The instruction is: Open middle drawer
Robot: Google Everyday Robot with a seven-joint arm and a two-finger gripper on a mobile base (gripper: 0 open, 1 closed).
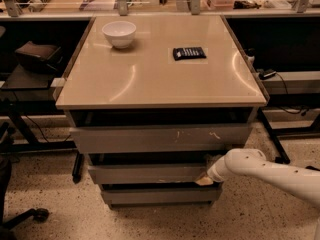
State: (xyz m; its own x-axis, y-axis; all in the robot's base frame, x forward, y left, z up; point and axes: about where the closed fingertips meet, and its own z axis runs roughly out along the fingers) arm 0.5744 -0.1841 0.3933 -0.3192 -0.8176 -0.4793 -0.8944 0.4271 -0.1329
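Arm (272, 170) low, reaching in fr right; gripper (204, 180) at middle drawer (145, 173) right end, grip state can't tell

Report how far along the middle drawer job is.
Done: the gripper is at the right end of the middle drawer, by the front's lower edge. In hand: getting a hold there; whether it actually grips cannot be seen. Left: the whole pull, it seems, since the drawer looks shut, with none of its inside showing.

hand (204, 180) blurred at middle drawer (145, 174) right end, arm (280, 171) cropped
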